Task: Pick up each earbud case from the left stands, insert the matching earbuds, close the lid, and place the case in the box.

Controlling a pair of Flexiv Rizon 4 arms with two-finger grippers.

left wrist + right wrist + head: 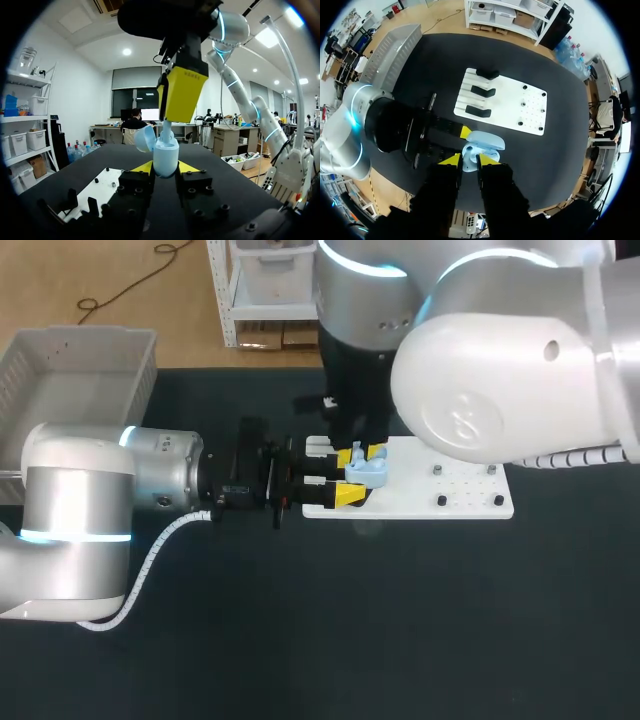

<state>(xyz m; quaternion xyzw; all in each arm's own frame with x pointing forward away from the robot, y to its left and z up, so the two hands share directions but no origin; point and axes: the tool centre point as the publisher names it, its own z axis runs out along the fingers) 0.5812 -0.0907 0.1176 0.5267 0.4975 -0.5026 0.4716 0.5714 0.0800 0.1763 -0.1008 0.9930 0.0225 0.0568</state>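
A light blue earbud case [165, 157] stands upright between the yellow tips of my left gripper [166, 169], which is shut on it. Its lid [144, 138] hangs open to one side. My right gripper [469, 160] points straight down over the case's open mouth, shut on a light blue earbud [167, 132] that sits at the opening. In the head view both grippers meet at the case [368, 472], over the white board's left end. The earbud itself is partly hidden in the head view.
The white board [455, 495] carries three black stands [482, 92] and several small pegs [441, 501]. A pale plastic box [80, 370] sits at the table's far left corner. Dark table surface lies all around.
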